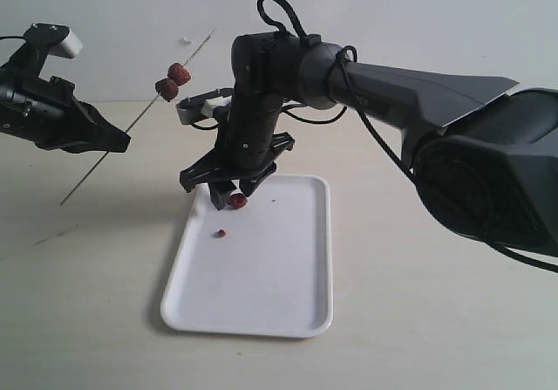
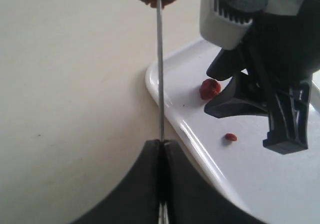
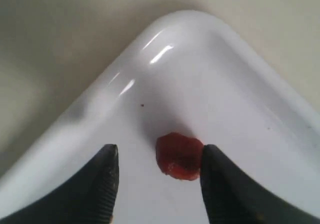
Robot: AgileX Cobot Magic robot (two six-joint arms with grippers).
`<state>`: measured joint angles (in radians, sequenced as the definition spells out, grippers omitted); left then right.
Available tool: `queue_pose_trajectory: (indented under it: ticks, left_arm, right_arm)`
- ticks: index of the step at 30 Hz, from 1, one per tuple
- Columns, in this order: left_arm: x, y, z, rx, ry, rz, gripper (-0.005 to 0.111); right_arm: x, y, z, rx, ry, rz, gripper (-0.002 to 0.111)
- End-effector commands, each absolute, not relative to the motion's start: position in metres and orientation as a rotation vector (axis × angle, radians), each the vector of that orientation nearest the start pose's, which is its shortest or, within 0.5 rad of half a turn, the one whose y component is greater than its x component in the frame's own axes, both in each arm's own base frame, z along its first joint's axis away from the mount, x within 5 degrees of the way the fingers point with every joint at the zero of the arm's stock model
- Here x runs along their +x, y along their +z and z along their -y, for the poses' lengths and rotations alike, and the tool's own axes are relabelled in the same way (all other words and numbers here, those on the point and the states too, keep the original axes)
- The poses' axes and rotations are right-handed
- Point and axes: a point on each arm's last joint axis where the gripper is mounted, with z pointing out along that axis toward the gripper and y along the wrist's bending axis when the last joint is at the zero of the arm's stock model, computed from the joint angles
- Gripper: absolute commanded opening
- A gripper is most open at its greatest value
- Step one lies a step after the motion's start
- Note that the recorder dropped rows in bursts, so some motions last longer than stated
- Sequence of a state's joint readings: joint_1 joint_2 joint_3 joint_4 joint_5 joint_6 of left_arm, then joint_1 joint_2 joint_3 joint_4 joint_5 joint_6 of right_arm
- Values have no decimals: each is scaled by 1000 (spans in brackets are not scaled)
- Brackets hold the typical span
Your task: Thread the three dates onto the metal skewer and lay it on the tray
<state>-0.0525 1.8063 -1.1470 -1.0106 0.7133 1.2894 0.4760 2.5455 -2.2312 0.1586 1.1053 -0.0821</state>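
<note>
Right tool [image 3: 159, 153] half open, astride loose date [image 3: 179, 156] on tray [image 3: 200, 73] | left tool [image 2: 161, 143] clamped on skewer [image 2: 160, 58] carrying two dates [image 1: 179, 73]

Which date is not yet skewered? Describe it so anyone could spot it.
Find the white tray, then its far left corner under the right gripper. The date lies there between the open fingers: larger than the reddish crumb, and unlike the other two dates, off the skewer.

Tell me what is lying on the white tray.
One date lies near a corner of the tray, within the open right hand, and a small red crumb lies nearby. The hand hides the tray surface beneath it.
</note>
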Motion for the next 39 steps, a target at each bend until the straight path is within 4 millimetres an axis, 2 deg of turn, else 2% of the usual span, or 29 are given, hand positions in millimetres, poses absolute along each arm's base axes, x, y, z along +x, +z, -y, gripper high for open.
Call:
queue_pose_trajectory:
  ticks: [1,17,27,31,39]
  left_arm:
    - [366,214,67,728,-574,-2297,0]
    - [368,214,66,683,-559,-2306,0]
    - [369,214,65,649,-550,-2313,0]
    - [369,214,65,648,-548,-2313,0]
    - [370,214,64,643,-538,-2311,0]
  right_arm:
    - [465,130,-249,-754,198,-2811,50]
    - [467,130,-253,-726,248,-2778,50]
    - [467,110,-253,-732,239,-2814,50]
    - [467,108,-253,-727,249,-2815,50]
    - [465,108,-253,-735,244,-2838,42]
